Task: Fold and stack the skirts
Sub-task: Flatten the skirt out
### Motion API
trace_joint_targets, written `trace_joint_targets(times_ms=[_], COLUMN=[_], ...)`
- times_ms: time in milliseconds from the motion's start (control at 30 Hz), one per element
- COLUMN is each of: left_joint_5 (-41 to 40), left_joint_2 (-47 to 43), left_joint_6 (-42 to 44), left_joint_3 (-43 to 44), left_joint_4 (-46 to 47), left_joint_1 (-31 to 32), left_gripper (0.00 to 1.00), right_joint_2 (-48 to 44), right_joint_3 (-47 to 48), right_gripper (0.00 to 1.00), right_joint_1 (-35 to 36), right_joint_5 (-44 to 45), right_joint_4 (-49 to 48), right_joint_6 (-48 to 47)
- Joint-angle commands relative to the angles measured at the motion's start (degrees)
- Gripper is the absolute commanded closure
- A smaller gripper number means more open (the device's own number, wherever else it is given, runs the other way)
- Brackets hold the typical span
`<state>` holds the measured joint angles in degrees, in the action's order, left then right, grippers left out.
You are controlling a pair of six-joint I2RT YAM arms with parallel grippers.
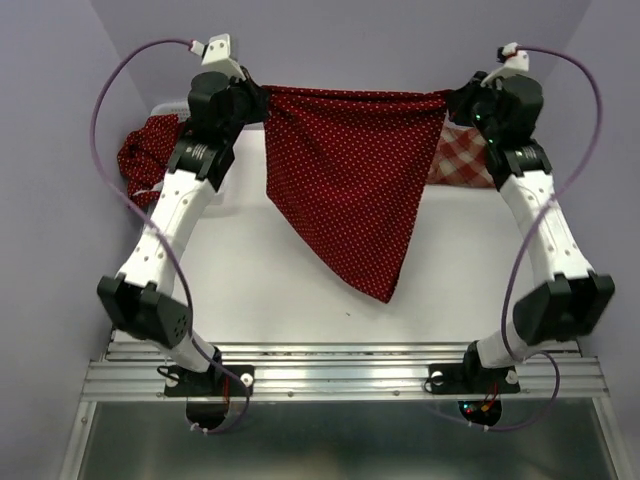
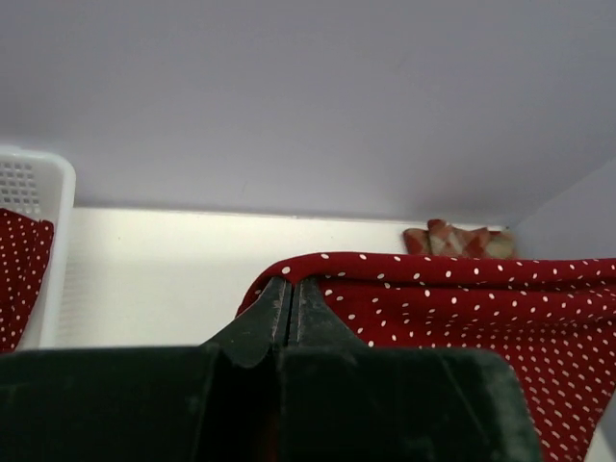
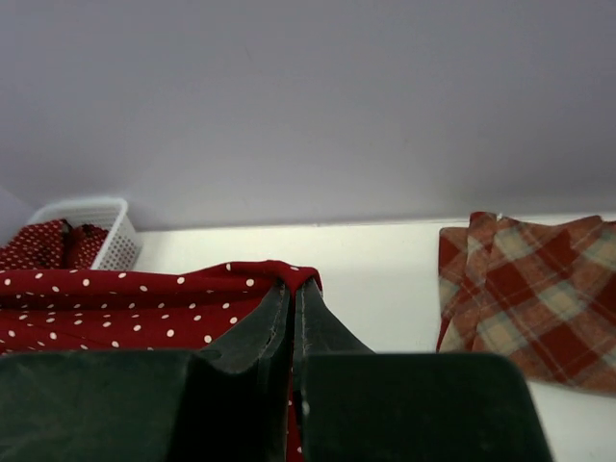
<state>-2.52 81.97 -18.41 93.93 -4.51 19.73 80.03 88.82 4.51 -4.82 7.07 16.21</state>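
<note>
You hold dotted skirt [image 1: 350, 180] taut: left end effector [image 2: 292, 294], right end effector [image 3: 292, 294] pinching top corners, edge across upper frame, tip dangling mid-frame.

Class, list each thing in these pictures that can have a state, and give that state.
dotted skirt: lifted, stretched between both grippers, lower corner hanging.
left gripper: shut on its corner.
right gripper: shut on the other corner.
plaid skirt: folded, flat on the table.
basket: upright, dotted cloth inside.
</note>
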Motion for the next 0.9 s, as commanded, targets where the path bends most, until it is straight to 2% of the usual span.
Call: trace_joint_targets(times_ms=[0,67,167,233,333,433,533,567,633,667,800,867], left_joint_5=[6.12,6.57,7.53,10.69,11.49,12.36,15.70,16.49,17.81,18.95,20.01,20.11], left_joint_2=[8.80,13.55,17.07,17.43,14.98,12.08,8.57,6.20,3.12,2.23,-0.58,-1.64], left_joint_6=[3.11,5.04,5.50,4.88,5.67,7.07,7.52,6.91,5.07,2.36,-4.41,-6.27], left_joint_3=[15.20,24.66,33.39,35.09,30.54,20.71,4.56,-4.45,-13.55,-22.04,-39.32,-46.77], left_joint_4=[-2.68,-4.97,-6.03,-5.07,0.54,6.86,15.12,19.15,24.52,26.21,29.99,30.27], left_joint_1=[-3.38,-3.99,-6.00,-7.33,-8.04,-8.04,-8.04,-8.04,-7.95,-7.86,-6.11,-4.01], left_gripper=[1.00,1.00,1.00,1.00,1.00,1.00,1.00,1.00,1.00,1.00,1.00,1.00], right_joint_2=[10.57,14.87,17.35,17.71,15.87,13.76,9.72,7.36,4.80,1.91,-2.24,-2.51], right_joint_3=[12.85,21.08,27.71,30.36,27.21,19.86,10.62,3.89,-3.00,-10.69,-27.06,-30.09], right_gripper=[0.99,0.99,0.99,0.99,0.99,0.99,0.99,0.99,0.99,0.99,0.99,0.99], right_joint_1=[-0.82,-0.82,-1.44,-1.96,-1.96,-1.96,-1.96,-1.96,-1.96,-1.96,-1.96,-1.96], right_joint_5=[0.24,1.91,2.18,1.66,-0.28,-0.02,-0.80,-1.50,-1.42,-2.03,-5.89,-7.05], right_joint_4=[-3.29,-2.68,-1.62,-1.71,-3.29,-3.64,-3.99,-4.17,-4.17,-4.95,-5.75,0.72], right_joint_6=[-3.02,-3.72,-3.55,-3.72,-4.78,-5.92,-6.19,-5.75,-4.27,-3.21,3.38,4.35])
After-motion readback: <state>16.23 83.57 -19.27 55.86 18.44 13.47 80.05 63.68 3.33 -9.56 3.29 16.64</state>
